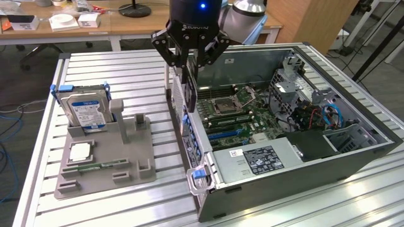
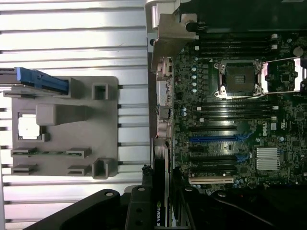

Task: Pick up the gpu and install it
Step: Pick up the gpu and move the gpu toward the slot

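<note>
Gripper [image 1: 188,62] clamped on gpu [image 1: 184,94]. Card hangs upright over the open case [image 1: 315,170], at its wall toward the exterior view's left. Holder [image 1: 126,156] with drive [image 1: 88,111] stands farther left.

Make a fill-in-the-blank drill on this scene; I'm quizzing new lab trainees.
The gripper holds the ___ over the computer case.
The hard drive stands upright in the ___ holder.
The holder sits to the exterior view's ___ of the case.
Missing: gpu; gray; left.
</note>
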Controlling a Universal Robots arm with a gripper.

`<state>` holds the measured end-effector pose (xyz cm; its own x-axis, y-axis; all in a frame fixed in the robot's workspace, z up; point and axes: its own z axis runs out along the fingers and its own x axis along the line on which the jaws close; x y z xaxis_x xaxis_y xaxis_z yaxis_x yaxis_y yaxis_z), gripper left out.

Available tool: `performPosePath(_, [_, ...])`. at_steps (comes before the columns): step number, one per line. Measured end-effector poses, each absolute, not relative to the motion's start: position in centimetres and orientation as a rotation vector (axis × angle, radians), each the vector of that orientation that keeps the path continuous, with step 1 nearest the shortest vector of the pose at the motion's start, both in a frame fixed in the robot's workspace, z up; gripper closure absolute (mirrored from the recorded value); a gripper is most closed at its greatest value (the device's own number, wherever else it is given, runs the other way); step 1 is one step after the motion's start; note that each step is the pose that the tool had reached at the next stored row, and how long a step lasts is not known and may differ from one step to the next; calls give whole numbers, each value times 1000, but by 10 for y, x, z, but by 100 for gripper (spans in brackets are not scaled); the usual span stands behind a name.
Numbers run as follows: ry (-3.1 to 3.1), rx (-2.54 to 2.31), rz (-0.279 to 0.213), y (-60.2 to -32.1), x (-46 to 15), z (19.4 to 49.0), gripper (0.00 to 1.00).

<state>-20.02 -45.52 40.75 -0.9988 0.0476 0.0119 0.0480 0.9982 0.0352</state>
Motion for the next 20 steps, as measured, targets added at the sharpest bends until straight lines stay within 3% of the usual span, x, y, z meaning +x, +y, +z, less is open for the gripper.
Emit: performPosePath(20, [-3129, -75, -56, -455, -167, 408, 74])
